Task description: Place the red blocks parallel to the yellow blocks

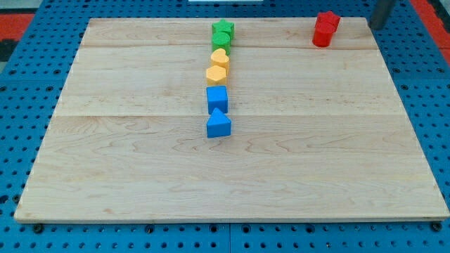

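Two red blocks stand touching near the board's top right: a red star (328, 19) and, just below and left of it, a red cylinder (322, 36). Two yellow blocks sit in a column at the top centre: a yellow heart (220, 57) above a yellow hexagon (216, 73). My tip (375, 27) shows at the view's top right edge, to the right of the red blocks and apart from them.
In the same column, a green star (223, 28) and a green cylinder (221, 41) sit above the yellow blocks. A blue cube (217, 98) and a blue triangle (219, 125) sit below them. The wooden board (140, 176) lies on a blue pegboard.
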Motion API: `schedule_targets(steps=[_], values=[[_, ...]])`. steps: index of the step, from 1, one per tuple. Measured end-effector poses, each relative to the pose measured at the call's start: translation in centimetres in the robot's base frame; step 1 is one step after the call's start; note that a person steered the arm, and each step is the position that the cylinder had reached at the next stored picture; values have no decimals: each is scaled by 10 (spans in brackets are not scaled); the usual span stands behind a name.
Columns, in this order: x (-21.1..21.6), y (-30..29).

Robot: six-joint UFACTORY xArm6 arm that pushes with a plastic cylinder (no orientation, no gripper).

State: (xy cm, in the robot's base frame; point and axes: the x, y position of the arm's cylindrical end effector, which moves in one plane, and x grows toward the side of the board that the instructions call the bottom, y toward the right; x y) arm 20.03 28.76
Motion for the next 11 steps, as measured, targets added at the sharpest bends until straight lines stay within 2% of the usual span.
schedule_targets(steps=[2, 3, 6, 7, 8, 9, 11], values=[[-9, -52], [10, -94], [119, -119], [85, -112], [40, -130], [41, -154], [126, -150]])
